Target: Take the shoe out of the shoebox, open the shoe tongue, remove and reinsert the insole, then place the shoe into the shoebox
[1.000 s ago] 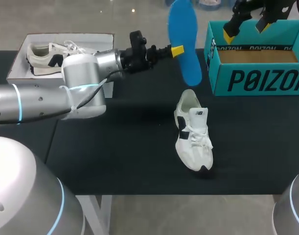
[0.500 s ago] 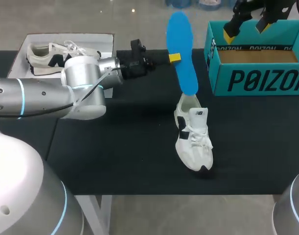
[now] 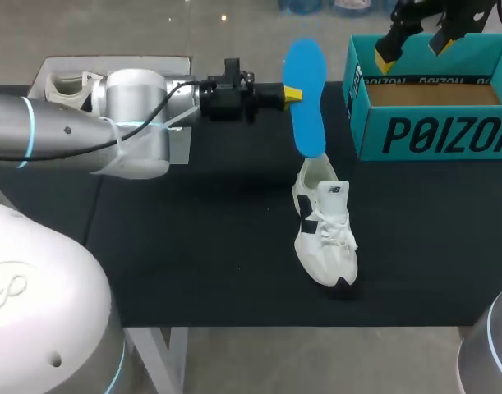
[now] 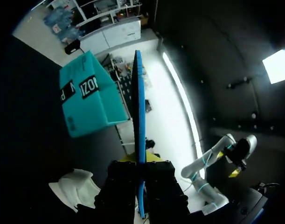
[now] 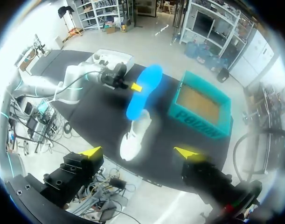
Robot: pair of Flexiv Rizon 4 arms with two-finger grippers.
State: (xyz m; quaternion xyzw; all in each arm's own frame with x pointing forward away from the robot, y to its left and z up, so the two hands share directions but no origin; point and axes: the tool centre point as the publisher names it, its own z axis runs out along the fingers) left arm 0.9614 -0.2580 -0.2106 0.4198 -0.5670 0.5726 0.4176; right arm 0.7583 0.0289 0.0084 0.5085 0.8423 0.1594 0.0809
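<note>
Your left pincer (image 3: 292,93) pinches the blue insole (image 3: 305,74), one finger pressed to each face. It holds the insole upright, its lower end just over the heel opening of the white shoe (image 3: 324,230); you cannot tell whether they touch. The shoe lies on the black bench (image 3: 193,246), near the teal shoebox (image 3: 431,135). Your right pincer (image 3: 413,51) hangs spread high up, away from the box.
</note>
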